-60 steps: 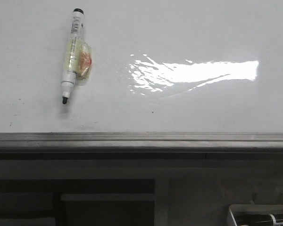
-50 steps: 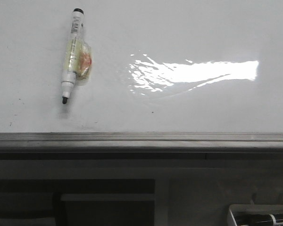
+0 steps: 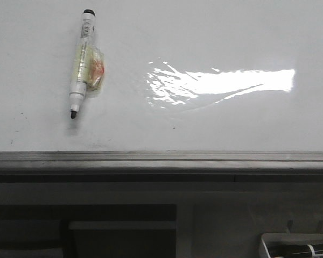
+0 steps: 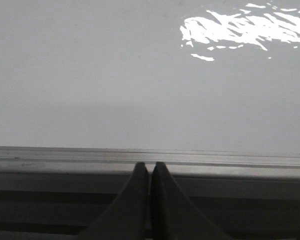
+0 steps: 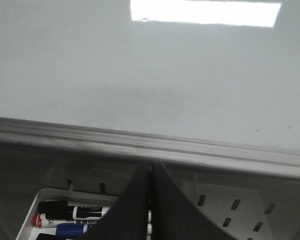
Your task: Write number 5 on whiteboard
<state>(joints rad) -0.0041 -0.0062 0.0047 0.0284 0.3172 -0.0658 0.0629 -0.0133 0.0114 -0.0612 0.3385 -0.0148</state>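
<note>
The whiteboard (image 3: 215,123) is seen lying flat, its grey edge rail (image 3: 161,158) nearest the robot. No number 5 is found on it; only a glare patch (image 3: 226,81) and faint specks are noted. A marker (image 3: 82,62) (tip uncapped, tape wrapped around its barrel) lies on the board's left part. The left hand (image 4: 150,172) is closed on nothing, just short of the rail. The right hand (image 5: 150,172) is likewise closed and empty, above a tray (image 5: 40,200) of markers.

You see only a corner of the tray (image 3: 269,240) in the front view; its pens (image 5: 75,212) (right wrist view) are partly hidden behind the right gripper (image 5: 149,172), labels unreadable.
</note>
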